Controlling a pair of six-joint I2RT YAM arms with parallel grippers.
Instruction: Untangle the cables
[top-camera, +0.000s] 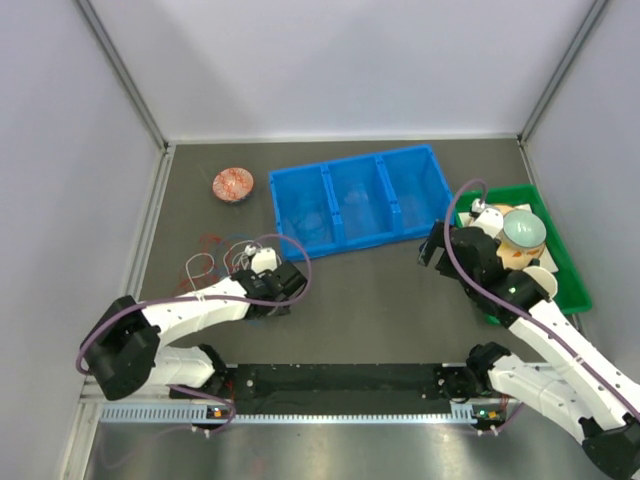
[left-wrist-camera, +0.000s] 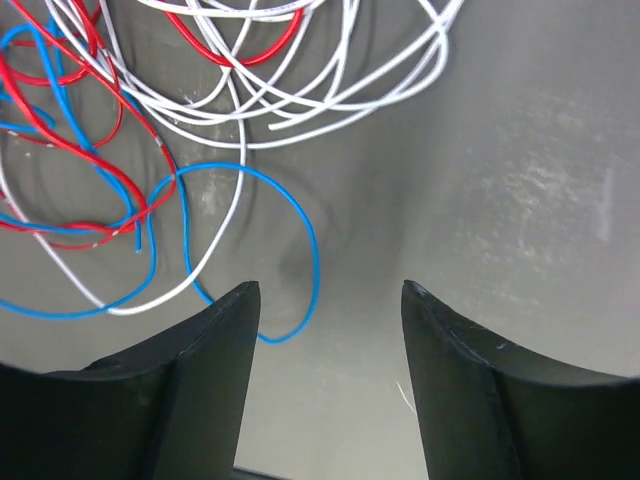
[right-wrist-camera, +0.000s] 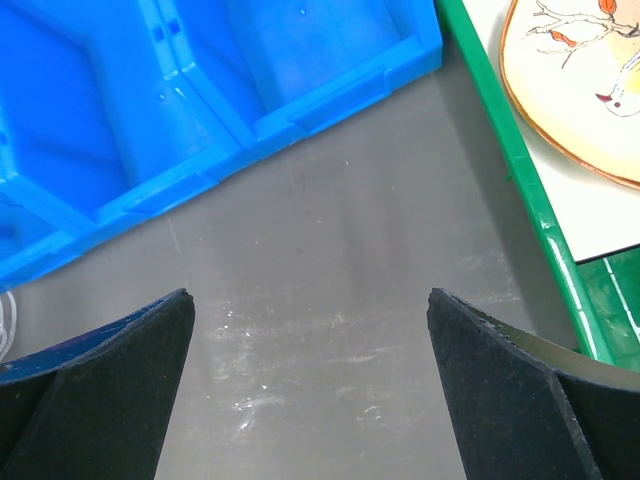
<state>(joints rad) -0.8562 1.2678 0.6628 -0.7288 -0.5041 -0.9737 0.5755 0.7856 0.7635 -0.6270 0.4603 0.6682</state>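
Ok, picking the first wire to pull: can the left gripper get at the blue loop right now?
Probably yes: the left gripper hangs open over the blue loop, with nothing lying between them.

You are working in a robot test booth in a lab, not a home or a shop. Plain pale walls (top-camera: 350, 60) stand round a dark grey table top (top-camera: 380, 310) on three sides, with thin metal posts (top-camera: 122, 70) in the upper corners of the top view. Two white robot arms with purple hoses (top-camera: 195, 312) are bolted by a long black metal rail (top-camera: 340, 380) at the bottom edge. A few things are laid out: a blue plastic bin with three boxes (top-camera: 360, 240) in the upper middle, a green plastic tray (top-camera: 570, 270) at the right, and thin loose cables in red, white and blue (top-camera: 200, 268) at the left.
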